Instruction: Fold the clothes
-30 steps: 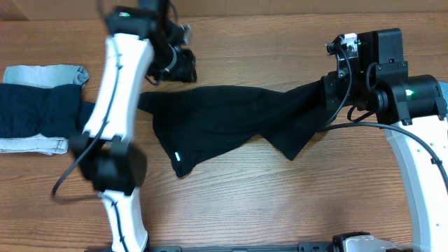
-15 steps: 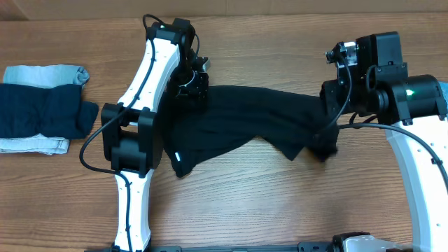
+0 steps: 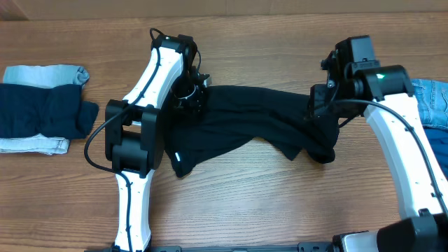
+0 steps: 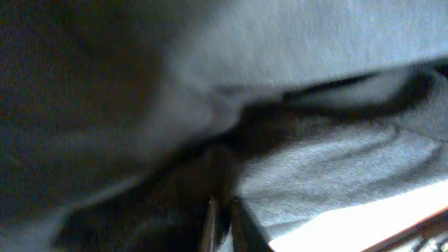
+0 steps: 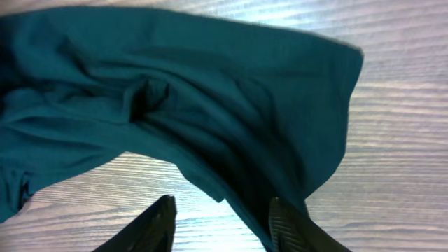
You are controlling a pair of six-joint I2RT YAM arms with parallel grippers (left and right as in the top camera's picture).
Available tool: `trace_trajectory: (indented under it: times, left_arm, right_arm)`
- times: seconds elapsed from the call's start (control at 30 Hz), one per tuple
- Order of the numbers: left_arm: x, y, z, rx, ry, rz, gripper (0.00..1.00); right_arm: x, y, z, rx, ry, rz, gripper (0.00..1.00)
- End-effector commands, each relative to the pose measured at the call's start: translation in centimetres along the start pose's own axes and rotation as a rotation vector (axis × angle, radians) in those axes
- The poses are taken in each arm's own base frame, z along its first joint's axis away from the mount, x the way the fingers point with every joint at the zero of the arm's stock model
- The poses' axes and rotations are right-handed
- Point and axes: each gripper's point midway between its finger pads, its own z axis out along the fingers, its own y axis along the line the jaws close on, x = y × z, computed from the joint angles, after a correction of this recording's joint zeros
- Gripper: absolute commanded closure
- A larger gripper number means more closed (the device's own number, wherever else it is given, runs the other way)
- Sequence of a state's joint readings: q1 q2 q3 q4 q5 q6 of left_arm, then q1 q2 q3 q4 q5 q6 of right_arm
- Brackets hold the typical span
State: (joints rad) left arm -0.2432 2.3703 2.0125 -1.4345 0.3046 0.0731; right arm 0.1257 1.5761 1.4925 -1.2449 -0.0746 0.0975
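Left edge of the bench (image 3: 280, 203): dark navy garment (image 3: 42, 112) sits on a light-blue denim piece (image 3: 45, 73), well apart from the work area. Left gripper (image 3: 190, 98) is down on the left end of the black garment (image 3: 245, 122), just left of the middle of the bench; jaws closed, pinching that cloth. Left wrist view is filled by blurred fabric, with only the close-set fingertips (image 4: 210, 218) visible at the bottom. The black garment lies crumpled across the middle of the bench, running left to right, with a lobe dropping toward the near edge on the left and a bunched fold at its right end. Right gripper (image 3: 323, 112) hangs over that right end; the right wrist view shows its fingers (image 5: 164, 225) spread apart above cloth and wood, holding nothing. Right edge: another light-blue denim piece (image 3: 430, 101), partly out of view.
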Motion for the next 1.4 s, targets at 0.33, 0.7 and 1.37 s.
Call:
trace_trajectory:
  times: [0.33, 0.7, 1.37]
  left_arm:
    - [5.6, -7.3, -9.7, -0.207, -0.185, 0.011, 0.96]
    - [11.2, -9.7, -3.0, -0.432, -0.001, -0.1, 0.9]
    - [3.3, -9.4, 2.5, 0.007, -0.077, 0.13, 0.53]
  right_arm:
    - [-1.3, 0.3, -0.3, -0.02, -0.06, 0.004, 0.53]
    - [-1.6, 0.3, -0.3, -0.018, -0.071, 0.003, 0.53]
    - [-1.8, 0.4, -0.3, -0.02, -0.08, 0.002, 0.53]
